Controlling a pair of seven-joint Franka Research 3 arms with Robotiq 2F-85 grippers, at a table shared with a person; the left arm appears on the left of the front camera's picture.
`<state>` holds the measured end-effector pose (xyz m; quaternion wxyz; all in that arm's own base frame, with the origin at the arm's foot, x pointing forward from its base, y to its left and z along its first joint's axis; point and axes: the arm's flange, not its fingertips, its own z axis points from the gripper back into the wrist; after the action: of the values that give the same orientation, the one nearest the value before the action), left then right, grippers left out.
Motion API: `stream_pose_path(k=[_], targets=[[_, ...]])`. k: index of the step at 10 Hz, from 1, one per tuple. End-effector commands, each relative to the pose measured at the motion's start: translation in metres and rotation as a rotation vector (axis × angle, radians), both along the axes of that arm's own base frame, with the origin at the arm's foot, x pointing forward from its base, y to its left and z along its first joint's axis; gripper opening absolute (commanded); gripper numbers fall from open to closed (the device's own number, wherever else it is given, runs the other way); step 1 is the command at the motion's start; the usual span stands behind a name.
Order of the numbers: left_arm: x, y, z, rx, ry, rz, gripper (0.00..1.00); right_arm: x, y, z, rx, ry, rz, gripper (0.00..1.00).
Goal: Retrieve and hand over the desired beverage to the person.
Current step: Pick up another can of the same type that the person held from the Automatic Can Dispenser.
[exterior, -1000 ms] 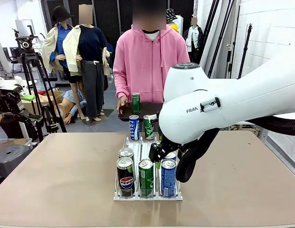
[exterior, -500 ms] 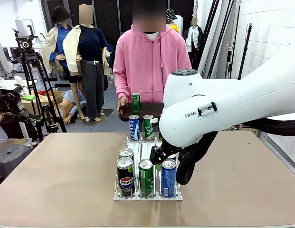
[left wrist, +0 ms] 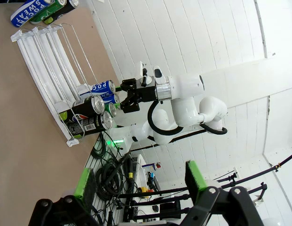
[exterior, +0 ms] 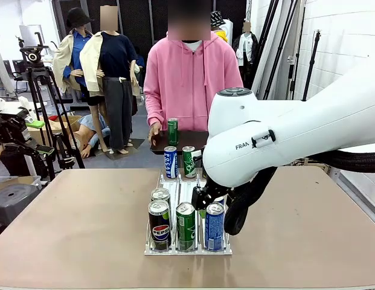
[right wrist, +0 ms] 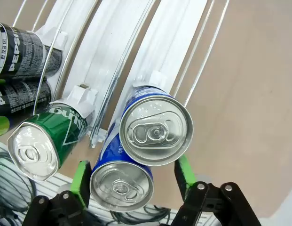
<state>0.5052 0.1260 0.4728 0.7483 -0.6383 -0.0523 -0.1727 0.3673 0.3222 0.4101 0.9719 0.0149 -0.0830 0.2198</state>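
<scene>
A white wire rack (exterior: 179, 188) in mid-table holds several cans. At its near end stand a black Pepsi can (exterior: 159, 224), a green Sprite can (exterior: 186, 225) and a blue can (exterior: 214, 225). My right gripper (exterior: 202, 197) hangs low over the right lane, just behind that blue can. In the right wrist view it (right wrist: 132, 175) is open, green pads (right wrist: 81, 181) on either side of two blue cans (right wrist: 155, 129), touching neither. My left gripper (left wrist: 140, 181) is open and empty, away from the rack. The person (exterior: 187, 78) in a pink hoodie stands at the far side.
The person's hand (exterior: 154, 130) rests on a dark tray (exterior: 187, 140) bearing a green can (exterior: 173, 130). A blue can (exterior: 170, 162) and a green one (exterior: 189, 161) stand at the rack's far end. Bare table lies left and right of the rack.
My right arm has sunk a little, bringing its gripper lower over the rack's right lane; in the last half second it barely moves. Cans and person are still.
</scene>
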Motion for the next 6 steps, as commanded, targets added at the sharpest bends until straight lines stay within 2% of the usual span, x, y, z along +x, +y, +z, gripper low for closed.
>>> stream_pose_path(k=[1, 3, 6], targets=[[-0.0018, -0.0004, -0.0002, 0.004, 0.001, 0.01, 1.0, -0.0007, 0.0029, -0.0044, -0.008, 0.017, -0.013, 0.8], [-0.0018, -0.0004, -0.0002, 0.004, 0.001, 0.01, 1.0, -0.001, 0.0037, -0.0054, -0.001, 0.041, -0.007, 0.59], [-0.0018, -0.0004, -0.0002, 0.004, 0.001, 0.01, 1.0, -0.0019, 0.0044, -0.0042, 0.0, 0.062, 0.002, 0.07]])
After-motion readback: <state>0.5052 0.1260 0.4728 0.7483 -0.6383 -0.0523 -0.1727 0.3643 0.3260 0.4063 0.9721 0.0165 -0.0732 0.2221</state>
